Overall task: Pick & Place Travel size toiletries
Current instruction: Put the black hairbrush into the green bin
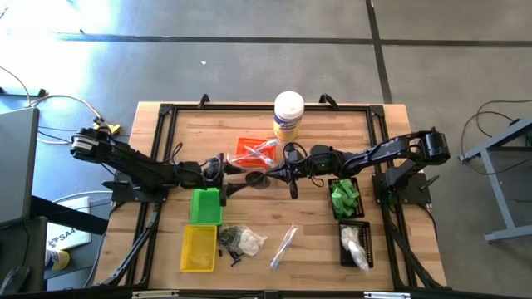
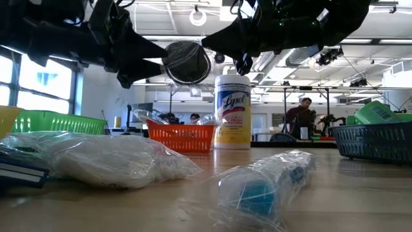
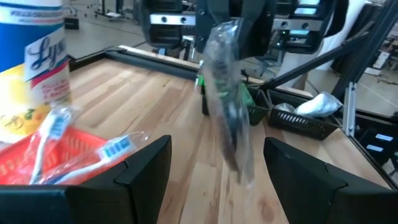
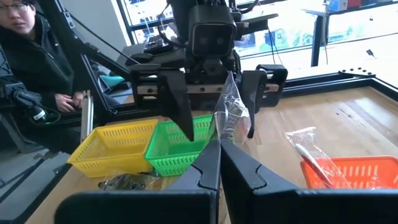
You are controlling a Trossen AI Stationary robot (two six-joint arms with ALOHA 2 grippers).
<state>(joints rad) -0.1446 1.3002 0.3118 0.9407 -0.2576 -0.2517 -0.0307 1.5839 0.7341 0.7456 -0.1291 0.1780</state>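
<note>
Found a clear-wrapped toothbrush pack closest to the low camera, beside a bag of white fluff, both well in front of the Lysol canister.

Saw both arms meeting just in front of that canister. Noted the right gripper pinched tight on the top edge of a clear bag with a flat, round dark item inside, held off the table and hanging long axis near vertical, slightly tilted. Noted the left gripper spread wide and facing it, one finger on either side of the bag, neither touching — judged a handover, with only a closing of the left jaws wanted.

Counted trays next:
- Orange tray, beside the canister, held wrapped toothbrushes.
- Green tray and yellow tray, farther off, looked bare.
- Black tray held green bottles.
- Second black tray held white fluff bags.
</note>
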